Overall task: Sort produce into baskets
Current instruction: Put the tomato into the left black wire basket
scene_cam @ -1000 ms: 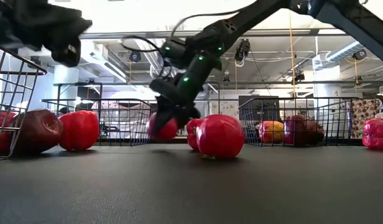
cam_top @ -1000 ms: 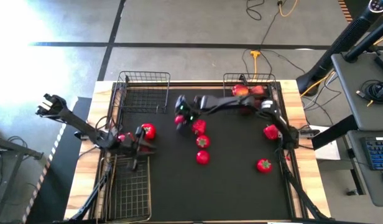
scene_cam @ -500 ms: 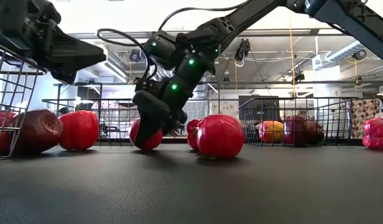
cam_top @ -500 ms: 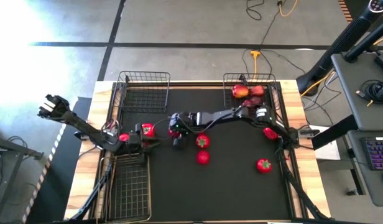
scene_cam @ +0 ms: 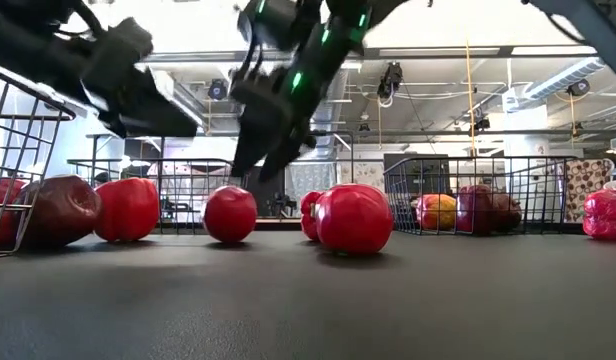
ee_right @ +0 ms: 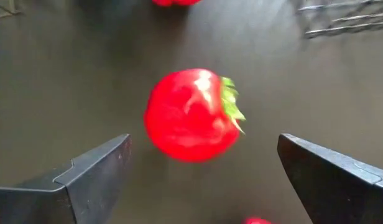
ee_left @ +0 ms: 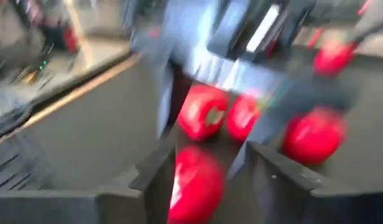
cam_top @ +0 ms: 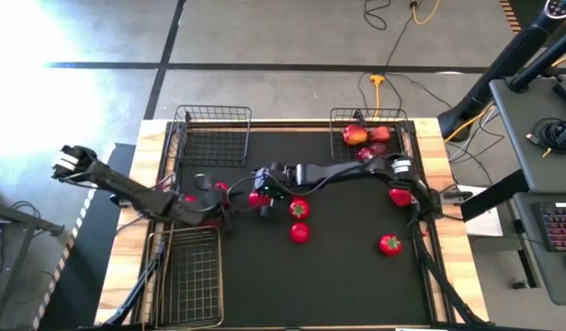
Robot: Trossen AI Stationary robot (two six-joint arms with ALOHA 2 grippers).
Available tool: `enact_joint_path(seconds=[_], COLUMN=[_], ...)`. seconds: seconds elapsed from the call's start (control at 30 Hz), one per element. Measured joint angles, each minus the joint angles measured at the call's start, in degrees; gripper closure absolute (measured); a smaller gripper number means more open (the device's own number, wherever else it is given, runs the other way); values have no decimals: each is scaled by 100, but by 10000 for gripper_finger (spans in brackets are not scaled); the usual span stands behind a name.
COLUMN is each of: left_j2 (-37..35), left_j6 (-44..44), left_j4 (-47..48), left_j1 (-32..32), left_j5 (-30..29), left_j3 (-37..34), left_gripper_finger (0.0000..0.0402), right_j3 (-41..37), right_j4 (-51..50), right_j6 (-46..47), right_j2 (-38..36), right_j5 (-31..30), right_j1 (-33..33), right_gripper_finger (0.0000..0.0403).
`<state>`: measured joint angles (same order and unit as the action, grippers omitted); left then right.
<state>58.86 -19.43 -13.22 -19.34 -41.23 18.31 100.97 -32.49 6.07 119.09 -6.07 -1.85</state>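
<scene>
A round red tomato with a green top (ee_right: 191,115) lies on the black mat, left of the middle (scene_cam: 230,213). My right gripper (scene_cam: 263,150) hangs open above it, with a finger on each side and clear of it (cam_top: 261,196). My left gripper (cam_top: 214,198) is open, raised above the mat just left of that tomato. It stands over another red item (scene_cam: 128,208), which shows past its fingers in the blurred left wrist view (ee_left: 194,186). Three black wire baskets stand at far left (cam_top: 214,138), far right (cam_top: 375,118) and near left (cam_top: 191,276).
Two tomatoes (cam_top: 299,209) (cam_top: 299,232) lie at mid-table and one (cam_top: 390,244) at near right. A red pepper (cam_top: 400,195) lies by the right arm. Apples (cam_top: 356,135) sit in the far right basket. A dark apple (scene_cam: 58,210) rests by a basket's wire wall.
My right gripper has carried the tomato toward the table's near left, set it on the mat, opened and risen above it. The tomato now lies free on the mat. My left gripper has moved toward the right, closer to the tomato.
</scene>
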Motion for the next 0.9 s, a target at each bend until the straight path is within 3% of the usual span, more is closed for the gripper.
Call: enact_joint_path(seconds=[0.1,0.2,0.4,0.6,0.73,0.9], left_j2=[94,287,892,1606,2030,2554], left_j6=[-203,5,268,241,379,436], left_j4=[1626,2143,2106,1523,1225,1253], left_j1=[301,509,842,1117,1351,1671], left_j5=[226,418,1569,1676,2063,2013], left_j3=[653,1094,1315,1321,1400,1560], left_gripper_finger=[184,155,103,68,63,64], right_j3=[0,-6,-22,-43,-62,-142], right_j4=[-480,-786,-832,-965,-1389,-2159], right_j6=[95,339,543,736,1199,1919], right_j2=[-434,-828,-1275,-1245,-1215,-1209], right_j5=[-495,-908,-1693,-2379,-2350,-2390], right_j1=[236,537,1285,1908,2018,2056], right_gripper_finger=[9,9,9,9,9,9])
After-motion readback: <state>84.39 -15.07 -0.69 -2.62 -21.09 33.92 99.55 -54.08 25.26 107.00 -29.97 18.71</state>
